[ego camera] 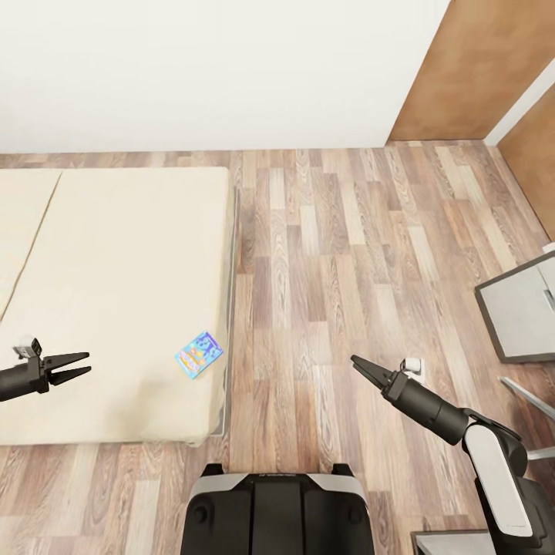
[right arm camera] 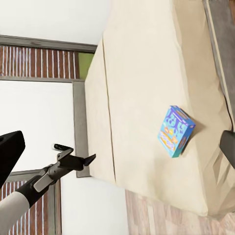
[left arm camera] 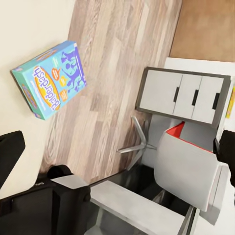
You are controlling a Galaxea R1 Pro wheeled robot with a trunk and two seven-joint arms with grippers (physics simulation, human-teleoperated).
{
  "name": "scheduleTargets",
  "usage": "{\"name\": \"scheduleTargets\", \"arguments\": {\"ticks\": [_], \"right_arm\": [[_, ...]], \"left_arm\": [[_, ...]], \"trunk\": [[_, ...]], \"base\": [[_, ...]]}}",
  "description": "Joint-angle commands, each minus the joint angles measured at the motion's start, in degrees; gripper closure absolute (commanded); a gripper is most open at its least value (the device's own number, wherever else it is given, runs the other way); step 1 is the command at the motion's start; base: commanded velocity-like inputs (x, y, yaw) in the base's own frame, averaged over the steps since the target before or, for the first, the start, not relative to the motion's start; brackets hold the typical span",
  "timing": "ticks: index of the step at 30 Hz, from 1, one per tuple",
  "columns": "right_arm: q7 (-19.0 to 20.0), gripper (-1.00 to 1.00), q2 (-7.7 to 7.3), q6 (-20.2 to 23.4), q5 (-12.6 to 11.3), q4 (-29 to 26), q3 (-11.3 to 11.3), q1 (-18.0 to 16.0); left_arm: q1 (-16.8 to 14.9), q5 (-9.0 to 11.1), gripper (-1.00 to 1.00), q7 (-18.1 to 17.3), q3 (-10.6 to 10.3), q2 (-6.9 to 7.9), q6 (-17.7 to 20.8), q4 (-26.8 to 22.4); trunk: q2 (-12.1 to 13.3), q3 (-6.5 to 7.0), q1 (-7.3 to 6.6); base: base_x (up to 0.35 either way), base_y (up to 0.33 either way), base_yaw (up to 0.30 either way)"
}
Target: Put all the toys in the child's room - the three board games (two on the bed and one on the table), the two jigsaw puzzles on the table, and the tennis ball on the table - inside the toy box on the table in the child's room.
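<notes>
One board game, a small blue printed box (ego camera: 199,354), lies flat on the beige bed (ego camera: 116,270) close to its right edge. It also shows in the left wrist view (left arm camera: 51,81) and the right wrist view (right arm camera: 175,130). My left gripper (ego camera: 89,363) hovers open over the mattress, to the left of the box and apart from it, with nothing between its fingers. Over the wood floor to the right of the bed, my right gripper (ego camera: 356,361) points toward the box, open and empty. The toy box, puzzles and ball are out of view.
A grey desk corner (ego camera: 515,308) and a chair leg (ego camera: 532,397) sit at the right edge. In the left wrist view the desk drawers (left arm camera: 181,95) and a red chair with a grey back (left arm camera: 188,166) stand behind my base (ego camera: 277,512). Wood floor lies between bed and desk.
</notes>
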Motion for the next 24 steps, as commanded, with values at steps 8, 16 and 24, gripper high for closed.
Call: {"name": "scheduleTargets", "arguments": {"ticks": [8,16,24], "right_arm": [[0.2,-1.00,0.00,0.3,0.0,0.0,-0.1,0.0],[0.1,-1.00,0.00,0.3,0.0,0.0,-0.1,0.0],[0.1,-1.00,0.00,0.3,0.0,0.0,-0.1,0.0]], "left_arm": [[0.0,-0.1,-1.00,-0.2,0.0,-0.05,0.6,0.1],[0.0,-0.1,-1.00,-0.2,0.0,-0.11,0.6,0.1],[0.0,-0.1,-1.00,-0.2,0.0,-0.05,0.6,0.1]], "trunk": [[-0.1,0.70,0.04],[-0.1,1.45,0.04],[-0.1,2.21,0.04]], "base": [[0.000,0.000,0.000],[0.000,0.000,0.000],[0.000,0.000,0.000]]}}
